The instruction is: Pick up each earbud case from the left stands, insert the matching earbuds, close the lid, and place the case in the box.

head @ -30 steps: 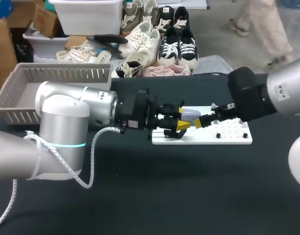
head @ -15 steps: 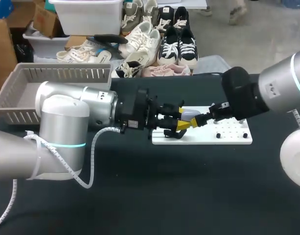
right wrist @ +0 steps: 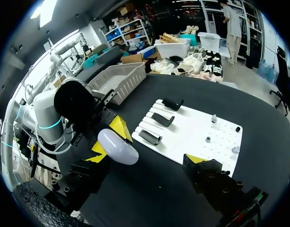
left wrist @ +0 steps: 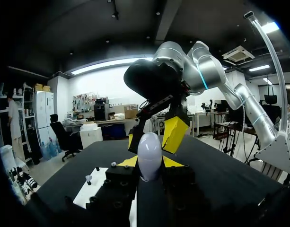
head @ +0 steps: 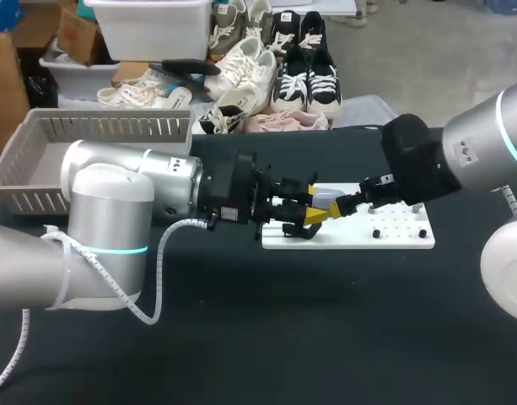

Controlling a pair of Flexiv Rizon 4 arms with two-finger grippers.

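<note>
Well, at the upper left of the head view a gray slatted box (head: 98, 128) is sitting on the dark table (head: 241, 337). Below it the left arm (head: 115, 202) is lying level across toward the middle. The left gripper (head: 315, 213) is pinching a pale earbud case (head: 327, 199) between both yellow-tipped fingers, a little right of centre and above the left end of a white board (head: 401, 243). In the left wrist view the case is standing upright in that grip, its rounded end pointing away from the fingers. The right gripper (head: 344, 207) is facing it from the right with its fingers spread wide. In the right wrist view one of those fingers is sitting just beside the case while the other is hanging well apart, over the board. Black stands (right wrist: 162, 119) are lying on the board's left part, and small pegs (head: 376, 233) are standing on its right part. The right arm (head: 477, 160) is coming in from the right edge.
</note>
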